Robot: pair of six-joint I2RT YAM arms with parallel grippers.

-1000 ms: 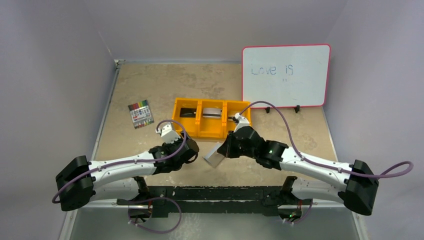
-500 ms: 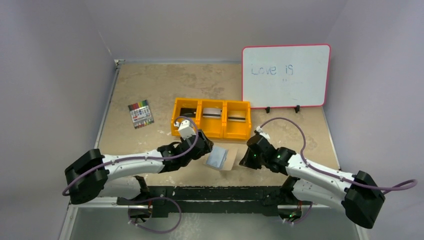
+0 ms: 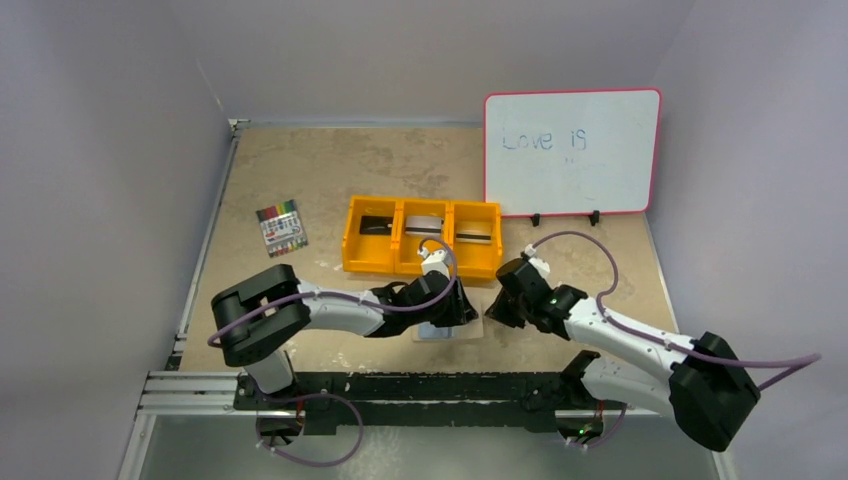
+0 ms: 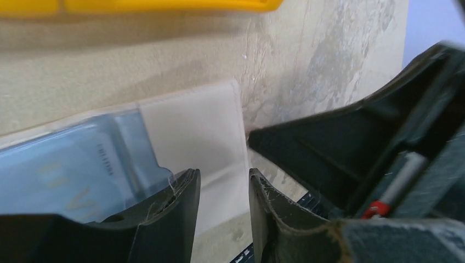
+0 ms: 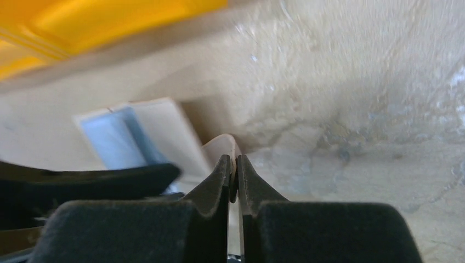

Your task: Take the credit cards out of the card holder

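Card holder (image 4: 189, 129): open flat on bench (image 3: 300, 180), just beside orange tray (image 3: 372, 264), long axis roughly along tray front.
Left end effector (image 4: 223, 178): nearer, directly over holder, part-open.
Right end effector (image 5: 233, 164): closed, tips at tab strap (image 5: 222, 147).

Light blue inner panels and pale beige flap on the flat bifold card holder (image 4: 109, 159), orange plastic three-compartment tray (image 3: 372, 264) at centre, mottled beige stone-look tabletop (image 3: 320, 170), white rectangular whiteboard (image 3: 571, 150) framed in pinkish red at far right, multicoloured striped marker pack (image 3: 281, 228) at left
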